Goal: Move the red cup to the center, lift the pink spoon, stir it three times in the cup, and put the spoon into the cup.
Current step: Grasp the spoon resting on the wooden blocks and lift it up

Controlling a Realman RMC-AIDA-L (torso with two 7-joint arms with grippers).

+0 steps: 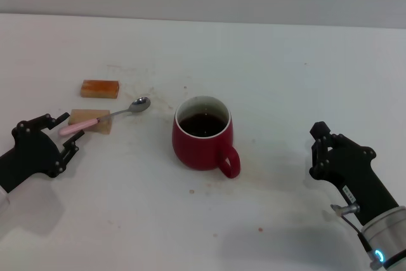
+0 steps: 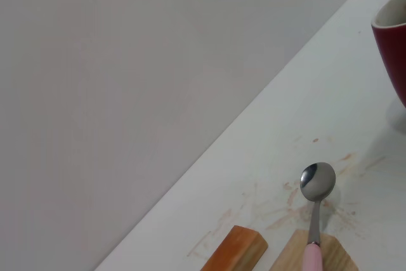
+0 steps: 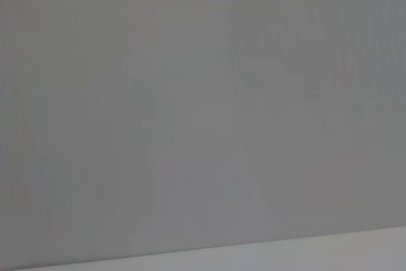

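The red cup [image 1: 202,136], with dark liquid inside, stands at the table's middle with its handle toward the front right; its rim shows in the left wrist view [image 2: 392,42]. The pink spoon [image 1: 95,119] lies left of the cup. Its pink handle rests on a tan block [image 1: 94,117] and its metal bowl lies on the table, pointing at the cup. The left wrist view shows the spoon [image 2: 316,185] too. My left gripper [image 1: 68,134] is open, its fingers either side of the handle's end. My right gripper [image 1: 314,149] is closed and empty, right of the cup.
An orange wooden block [image 1: 100,89] lies behind the tan block and shows in the left wrist view [image 2: 238,249]. Small stains mark the white table [image 1: 273,74] around the cup. The right wrist view shows only a grey wall and a strip of the table.
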